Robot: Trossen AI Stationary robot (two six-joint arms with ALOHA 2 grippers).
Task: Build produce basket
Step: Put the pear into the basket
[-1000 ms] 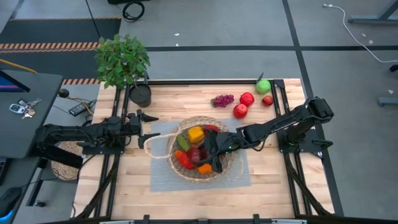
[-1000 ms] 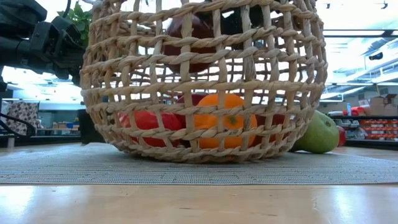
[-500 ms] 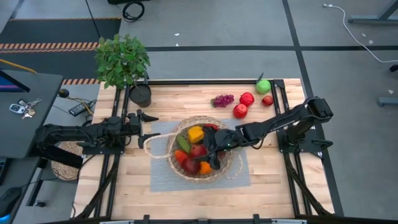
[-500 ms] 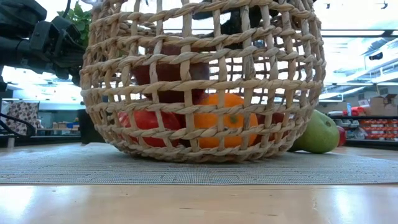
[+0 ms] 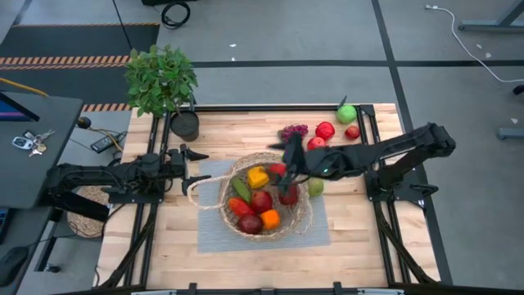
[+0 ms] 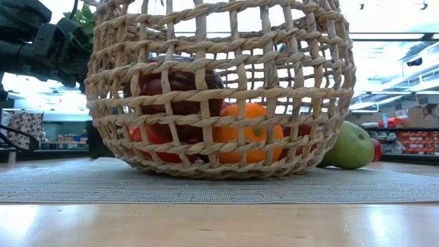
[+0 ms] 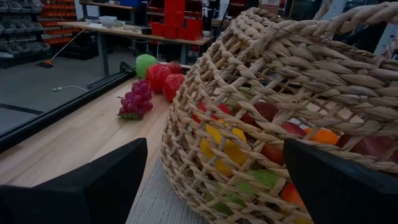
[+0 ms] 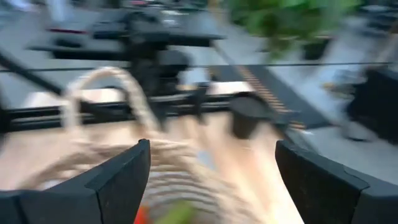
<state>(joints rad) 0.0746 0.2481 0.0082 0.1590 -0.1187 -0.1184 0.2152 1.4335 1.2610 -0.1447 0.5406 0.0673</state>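
Observation:
The wicker basket stands on a grey mat at mid-table, with its looped handle lying out to the left. In it lie red, dark red, orange, yellow and green pieces. A green fruit lies against its right wall. Purple grapes, three red fruits and a green one lie at the far right. My right gripper is open and empty above the basket's far rim. My left gripper is open and empty just left of the basket.
A potted plant stands at the table's far left corner. Dark frame rails run along both sides of the table. A small woven round thing and a side table with keys lie off the left edge.
My right gripper has let go of the dark red fruit, risen out of the basket and gone toward the table's far edge. The fruit has dropped and now rests on the other pieces. The green fruit beside the basket now shows from under the arm.

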